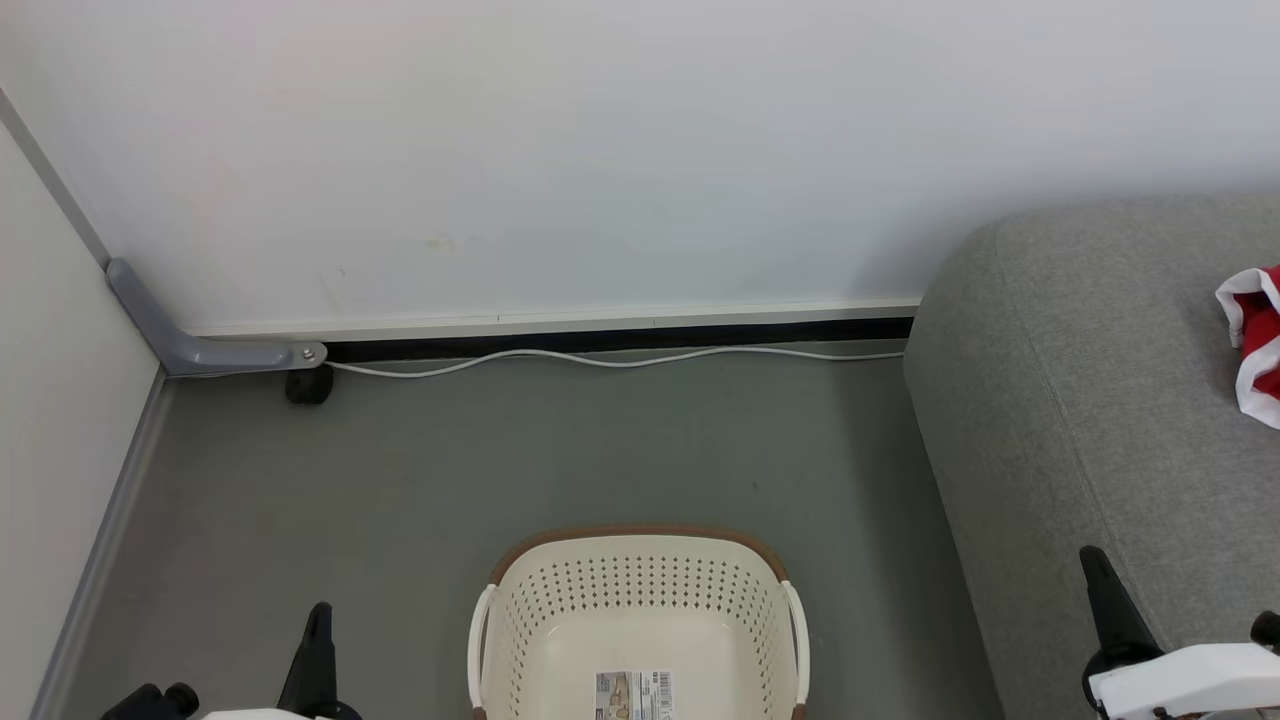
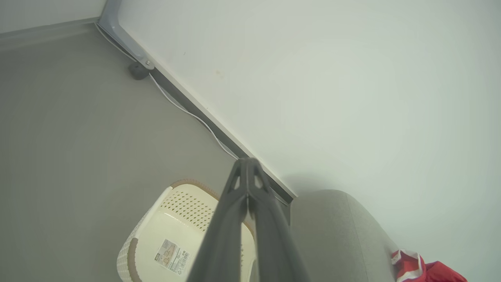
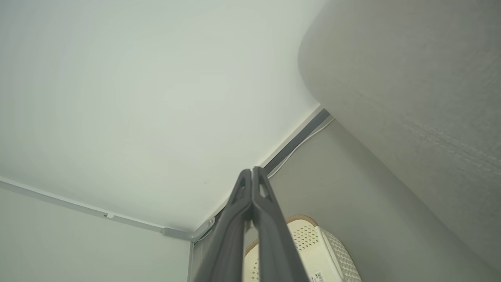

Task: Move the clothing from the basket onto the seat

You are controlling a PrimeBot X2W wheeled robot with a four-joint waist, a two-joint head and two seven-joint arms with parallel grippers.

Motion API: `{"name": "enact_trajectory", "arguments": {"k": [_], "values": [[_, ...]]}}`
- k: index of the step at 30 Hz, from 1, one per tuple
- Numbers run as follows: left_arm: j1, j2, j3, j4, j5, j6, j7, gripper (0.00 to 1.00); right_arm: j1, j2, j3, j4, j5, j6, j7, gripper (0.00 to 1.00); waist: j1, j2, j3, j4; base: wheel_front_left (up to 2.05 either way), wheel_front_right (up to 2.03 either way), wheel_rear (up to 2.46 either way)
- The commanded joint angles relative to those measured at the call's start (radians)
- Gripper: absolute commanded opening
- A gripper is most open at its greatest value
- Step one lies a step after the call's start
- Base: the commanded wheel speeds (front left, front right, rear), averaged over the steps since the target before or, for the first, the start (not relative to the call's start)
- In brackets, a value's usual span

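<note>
1. Two red garments (image 2: 409,268), one with white trim and one plain, lie bunched together on top of the grey sofa (image 1: 1080,400), near the head view's right edge. The cream laundry basket (image 1: 640,590) stands on the floor just beside the sofa, and its bottom shows nothing but a barcode sticker (image 1: 634,697).
2. The job looks finished, so the step in hand is, I judge, a check and a tidy rest. Confirm that no cloth hides in the basket's near part, which the head view cuts off. Hold both arms away from the sofa top so nothing drags the garments off.
3. The left gripper (image 1: 320,615) is held up in the air at the basket's left. Its fingers are pressed together, hold nothing and point toward the wall.
4. The right gripper (image 1: 1095,565) is held up in the air near the sofa's side. Its fingers are likewise together and empty, well apart from the garments.
</note>
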Motion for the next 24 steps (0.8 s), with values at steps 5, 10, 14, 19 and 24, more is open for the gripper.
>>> {"name": "enact_trajectory", "arguments": {"k": [5, 10, 14, 19, 24], "values": [[-0.071, 0.008, 0.03, -0.019, -0.073, -0.018, 0.019, 0.0, -0.048, -0.001, -0.01, -0.033, 0.06, 0.001, 0.021, 0.0, -0.0001, 0.0, 0.001, 0.0, 0.0, 0.0, 0.0], [-0.083, 0.009, 0.038, -0.017, -0.13, -0.027, 0.034, 0.0, -0.053, 0.008, -0.024, -0.037, 0.106, 0.001, 0.036, 0.0, -0.0001, 0.0, 0.002, 0.001, 0.0, 0.0, 0.0], [-0.093, 0.009, 0.043, -0.015, -0.175, -0.035, 0.046, 0.0, -0.056, 0.015, -0.034, -0.04, 0.143, 0.001, 0.047, 0.0, -0.0001, 0.0, 0.003, 0.001, 0.0, 0.0, 0.0], [-0.105, 0.009, 0.05, -0.013, -0.231, -0.044, 0.06, 0.0, -0.061, 0.024, -0.048, -0.043, 0.189, 0.001, 0.062, 0.0, -0.0001, 0.0, 0.004, 0.001, 0.0, 0.0, 0.0], [-0.118, 0.01, 0.057, -0.011, -0.287, -0.054, 0.075, 0.0, -0.065, 0.033, -0.061, -0.047, 0.234, 0.001, 0.077, 0.0, -0.0001, 0.0, 0.005, 0.002, 0.0, 0.0, 0.0]]}}
